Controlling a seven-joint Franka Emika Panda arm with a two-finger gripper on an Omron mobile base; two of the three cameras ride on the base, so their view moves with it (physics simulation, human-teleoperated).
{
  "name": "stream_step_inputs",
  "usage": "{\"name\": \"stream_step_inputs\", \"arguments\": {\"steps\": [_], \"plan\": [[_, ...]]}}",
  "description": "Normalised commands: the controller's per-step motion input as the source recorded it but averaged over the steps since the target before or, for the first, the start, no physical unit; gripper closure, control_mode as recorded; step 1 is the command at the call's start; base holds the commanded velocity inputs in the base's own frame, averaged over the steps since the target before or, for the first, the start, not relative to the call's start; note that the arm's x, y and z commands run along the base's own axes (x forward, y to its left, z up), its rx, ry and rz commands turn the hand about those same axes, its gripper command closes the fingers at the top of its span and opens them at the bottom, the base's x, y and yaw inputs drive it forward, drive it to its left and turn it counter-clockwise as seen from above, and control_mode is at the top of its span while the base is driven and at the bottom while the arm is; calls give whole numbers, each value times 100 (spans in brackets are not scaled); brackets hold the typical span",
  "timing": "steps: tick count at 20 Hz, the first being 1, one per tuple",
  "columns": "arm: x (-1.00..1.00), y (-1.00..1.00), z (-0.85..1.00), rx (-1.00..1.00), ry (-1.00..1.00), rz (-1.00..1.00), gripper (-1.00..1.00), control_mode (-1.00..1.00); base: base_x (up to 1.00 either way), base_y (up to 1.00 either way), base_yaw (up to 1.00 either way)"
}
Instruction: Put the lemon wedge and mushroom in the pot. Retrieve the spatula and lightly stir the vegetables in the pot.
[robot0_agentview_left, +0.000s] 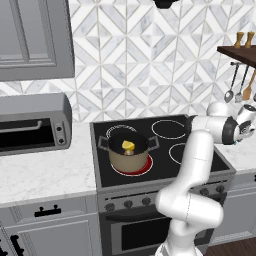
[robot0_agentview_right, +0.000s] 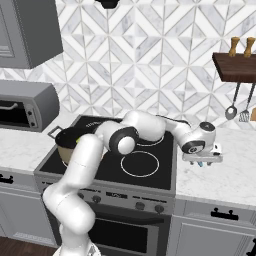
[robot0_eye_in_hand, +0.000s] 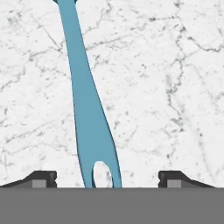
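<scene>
The teal-blue spatula (robot0_eye_in_hand: 85, 100) lies flat on the white marble counter, its looped handle end between my fingertips. My gripper (robot0_eye_in_hand: 107, 179) is open, and both fingers (robot0_eye_in_hand: 43, 178) stand wide of the handle without touching it. In the right base view the gripper (robot0_agentview_right: 202, 162) hovers low over the counter just right of the stove. The beige pot (robot0_agentview_left: 129, 154) sits on the front left burner with the yellow lemon wedge (robot0_agentview_left: 128, 145) inside. The mushroom is in the pot, just below the lemon wedge. My arm covers most of the pot (robot0_agentview_right: 64, 142) in the right base view.
The burner (robot0_agentview_left: 144, 167) under the pot glows red. A grey toaster oven (robot0_agentview_left: 31, 125) stands on the counter left of the stove. A dark shelf (robot0_agentview_right: 235, 67) with a hanging spoon (robot0_agentview_right: 231, 111) and turner is above the right counter.
</scene>
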Motion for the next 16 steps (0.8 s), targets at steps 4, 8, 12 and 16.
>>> {"name": "stream_step_inputs", "arguments": {"steps": [4, 8, 12, 16], "plan": [[-13, 43, -63, -5, 0, 6, 100, -100, 0, 0, 0], [-11, 46, -15, -3, 5, 5, 100, -100, 0, 0, 0], [-44, 7, 11, 0, -4, 10, 100, -100, 0, 0, 0], [-95, 15, 78, -3, -18, 23, 100, -100, 0, 0, 0]]}}
